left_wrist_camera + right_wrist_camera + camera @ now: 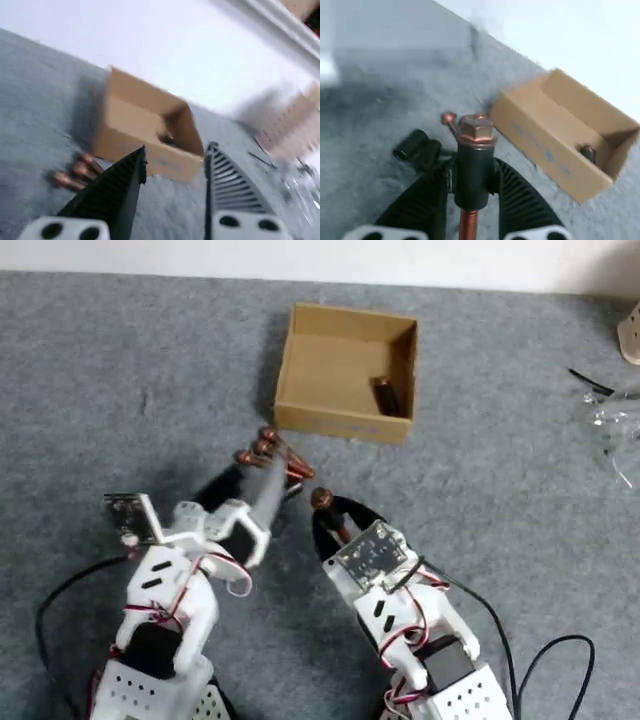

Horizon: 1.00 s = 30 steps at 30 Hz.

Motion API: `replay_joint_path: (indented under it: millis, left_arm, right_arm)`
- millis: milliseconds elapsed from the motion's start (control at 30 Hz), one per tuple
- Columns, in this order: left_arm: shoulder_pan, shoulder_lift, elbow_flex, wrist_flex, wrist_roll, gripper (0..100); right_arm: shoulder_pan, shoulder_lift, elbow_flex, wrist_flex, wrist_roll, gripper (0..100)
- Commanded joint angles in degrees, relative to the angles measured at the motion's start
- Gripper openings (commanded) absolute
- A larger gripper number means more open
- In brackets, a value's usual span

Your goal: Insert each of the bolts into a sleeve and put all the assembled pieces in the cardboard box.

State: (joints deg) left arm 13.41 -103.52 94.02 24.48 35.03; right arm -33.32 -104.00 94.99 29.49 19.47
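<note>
The right gripper (471,170) clamps a sleeved bolt (476,131) just short of the cardboard box (340,425); the left gripper (177,149) gapes empty near its corner. A low carry could catch the box wall, knocking the piece loose.

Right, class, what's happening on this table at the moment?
The right gripper is shut on a black sleeve with a bolt through it. The left gripper is open beside loose bolts. One assembled piece lies in the cardboard box; spare sleeves lie on the carpet.
</note>
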Motion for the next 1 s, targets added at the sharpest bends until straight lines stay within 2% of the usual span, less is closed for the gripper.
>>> replay_joint_path:
  millis: [0,100,233,333,567,633,733,800,867,967]
  left_arm:
    - [-3.1,-0.1,-3.0,-0.1,0.7,12]
    - [-3.0,-0.1,-1.5,-0.4,-3.3,1]
    - [-3.6,0.3,3.5,0.2,-10.2,0]
    - [-6.5,-0.1,3.0,5.5,-14.5,1]
    - [-12.4,-0.1,1.7,12.2,-16.2,1]
    - [-16.1,-0.1,0.5,14.2,-21.5,1]
    - [-21.3,-0.1,0.4,14.5,-34.6,1]
    - [-22.1,0.0,0.4,14.6,-41.1,1]
    - [-21.3,0.0,0.7,14.6,-41.1,1]
    - [-22.2,-0.1,1.2,14.4,-39.1,1]
  right_arm:
    - [1.5,-1.2,2.4,-7.1,-0.5,0.5]
    - [1.9,-1.2,4.4,-9.5,-0.5,0.5]
    - [2.4,-1.2,4.6,-9.5,-0.5,0.5]
    - [2.4,-1.2,5.1,-9.5,-0.5,0.5]
    - [4.4,-1.2,7.2,-9.5,-0.5,0.5]
    - [5.7,-1.1,7.8,-9.2,-0.5,0.5]
    - [7.3,-1.2,7.8,-6.1,-0.5,0.5]
    - [8.0,-1.2,7.8,-3.4,-0.5,0.5]
    - [8.4,-1.2,7.8,-1.3,-1.7,0.5]
    - [8.4,-1.2,7.8,0.1,-8.6,0.5]
